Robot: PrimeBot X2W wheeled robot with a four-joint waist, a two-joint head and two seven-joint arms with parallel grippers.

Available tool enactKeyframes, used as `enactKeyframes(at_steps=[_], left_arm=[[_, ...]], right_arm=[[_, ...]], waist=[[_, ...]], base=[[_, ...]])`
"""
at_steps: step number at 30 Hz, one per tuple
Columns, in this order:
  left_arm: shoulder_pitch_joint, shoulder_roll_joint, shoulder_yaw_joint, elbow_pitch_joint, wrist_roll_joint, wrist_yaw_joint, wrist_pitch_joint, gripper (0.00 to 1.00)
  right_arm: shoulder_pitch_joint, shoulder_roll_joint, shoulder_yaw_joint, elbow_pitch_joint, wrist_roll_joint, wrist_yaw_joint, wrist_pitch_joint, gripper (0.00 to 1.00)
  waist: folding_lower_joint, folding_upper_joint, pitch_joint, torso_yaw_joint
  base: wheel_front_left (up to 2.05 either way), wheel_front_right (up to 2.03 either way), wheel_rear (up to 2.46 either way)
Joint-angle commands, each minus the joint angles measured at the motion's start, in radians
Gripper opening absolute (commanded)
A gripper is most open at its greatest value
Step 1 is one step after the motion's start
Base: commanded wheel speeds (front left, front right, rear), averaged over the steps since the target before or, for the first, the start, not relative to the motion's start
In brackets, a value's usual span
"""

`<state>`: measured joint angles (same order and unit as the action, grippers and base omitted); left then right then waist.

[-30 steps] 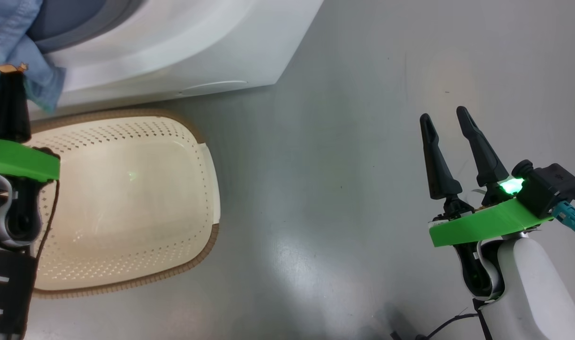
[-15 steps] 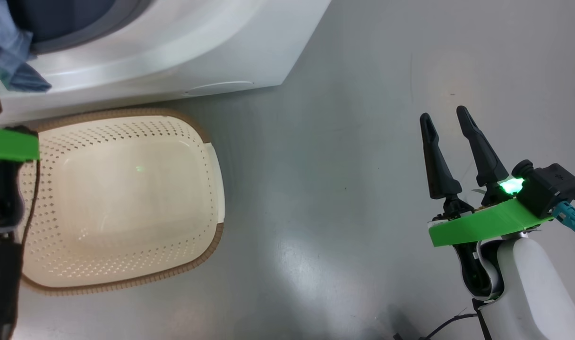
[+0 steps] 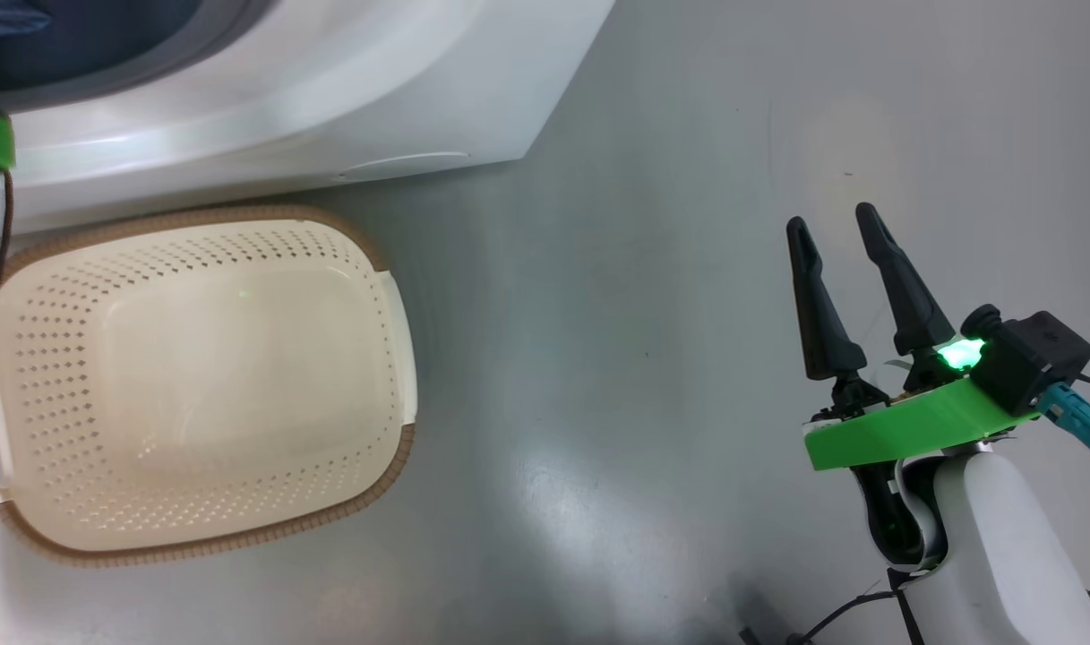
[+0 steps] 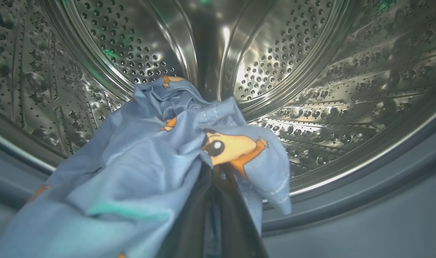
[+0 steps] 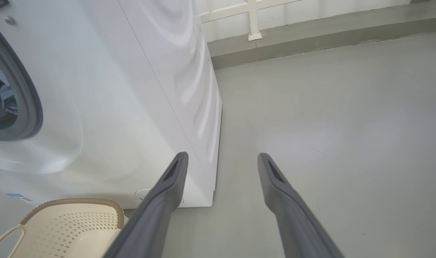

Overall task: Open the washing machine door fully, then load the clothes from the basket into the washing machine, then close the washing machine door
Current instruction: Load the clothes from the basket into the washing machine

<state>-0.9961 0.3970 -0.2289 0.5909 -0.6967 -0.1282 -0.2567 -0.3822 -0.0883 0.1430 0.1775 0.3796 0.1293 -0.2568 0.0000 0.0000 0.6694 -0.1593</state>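
Now the left pincer point(image 4: 215, 172) pinches the clothes point(image 4: 132, 168) inside the washing machine point(image 4: 311, 71). They look soft, light, floppy; grab a thick fold. The right pincer point(image 3: 822, 219) is wide, empty.

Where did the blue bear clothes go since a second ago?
The left gripper, shut on the clothes, carried them up out of the head view and into the drum of the washing machine. The basket stayed empty on the floor, and the right gripper stayed open, holding nothing.

one washing machine point(image 3: 330, 90), one basket point(image 3: 240, 215), one bundle of clothes point(image 4: 132, 161), two grippers: left gripper point(image 4: 215, 170) and right gripper point(image 3: 830, 218).
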Motion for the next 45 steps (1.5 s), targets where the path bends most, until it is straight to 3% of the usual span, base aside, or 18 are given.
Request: enactKeyframes(at_steps=[1, 7, 13, 16, 24, 26, 27, 28, 37, 45], left_arm=[[-0.064, 0.055, -0.006, 0.029, 0.017, -0.002, -0.005, 0.00], [-0.209, 0.077, -0.059, 0.116, 0.052, -0.002, -0.005, 0.00], [-0.277, 0.092, 0.007, 0.077, 0.152, -0.002, -0.005, 0.00], [-0.260, 0.088, -0.010, 0.124, 0.177, -0.002, -0.005, 0.00], [-0.287, 0.073, -0.124, 0.344, 0.106, -0.002, -0.005, 0.01], [-0.299, 0.071, -0.160, 0.373, 0.078, -0.002, -0.005, 0.48], [-0.303, 0.071, -0.172, 0.383, 0.061, -0.003, -0.005, 0.79], [-0.306, 0.070, -0.184, 0.392, 0.044, -0.003, -0.005, 1.00], [-0.284, 0.077, -0.247, 0.373, -0.080, -0.003, -0.005, 1.00], [-0.217, 0.081, -0.238, 0.293, -0.139, -0.003, -0.005, 1.00]], right_arm=[[0.007, 0.009, 0.031, -0.019, 0.000, 0.001, -0.005, 1.00], [-0.003, 0.015, 0.046, -0.019, 0.002, 0.001, -0.005, 1.00], [-0.011, 0.024, 0.062, -0.018, 0.007, 0.001, -0.005, 1.00], [-0.010, 0.028, 0.069, -0.014, 0.010, 0.001, -0.005, 1.00], [-0.002, 0.033, 0.069, -0.011, 0.012, 0.001, -0.005, 1.00], [-0.002, 0.034, 0.066, -0.010, 0.011, 0.001, -0.005, 1.00], [-0.003, 0.034, 0.065, -0.010, 0.010, 0.001, -0.005, 1.00], [-0.004, 0.034, 0.063, -0.009, 0.010, 0.001, -0.005, 1.00], [-0.007, 0.033, 0.053, -0.010, 0.004, 0.001, -0.005, 1.00], [-0.004, 0.024, 0.040, -0.012, 0.003, 0.001, -0.005, 1.00]], waist=[[0.0000, 0.0000, 0.004, -0.007], [0.0000, 0.0000, 0.021, -0.032], [0.0000, 0.0000, 0.037, -0.064], [0.0000, 0.0000, 0.034, -0.078], [0.0000, 0.0000, 0.028, -0.083], [0.0000, 0.0000, 0.027, -0.078], [0.0000, 0.0000, 0.025, -0.076], [0.0000, 0.0000, 0.024, -0.073], [0.0000, 0.0000, 0.010, -0.045], [0.0000, 0.0000, 0.000, -0.021]], base=[[0.00, 0.00, 0.00], [0.00, 0.00, 0.00], [0.00, 0.00, 0.00], [0.00, 0.00, 0.00], [0.00, 0.00, 0.00], [0.00, 0.00, 0.00], [0.00, 0.00, 0.00], [0.00, 0.00, 0.00], [0.00, 0.00, 0.00], [0.00, 0.00, 0.00]])
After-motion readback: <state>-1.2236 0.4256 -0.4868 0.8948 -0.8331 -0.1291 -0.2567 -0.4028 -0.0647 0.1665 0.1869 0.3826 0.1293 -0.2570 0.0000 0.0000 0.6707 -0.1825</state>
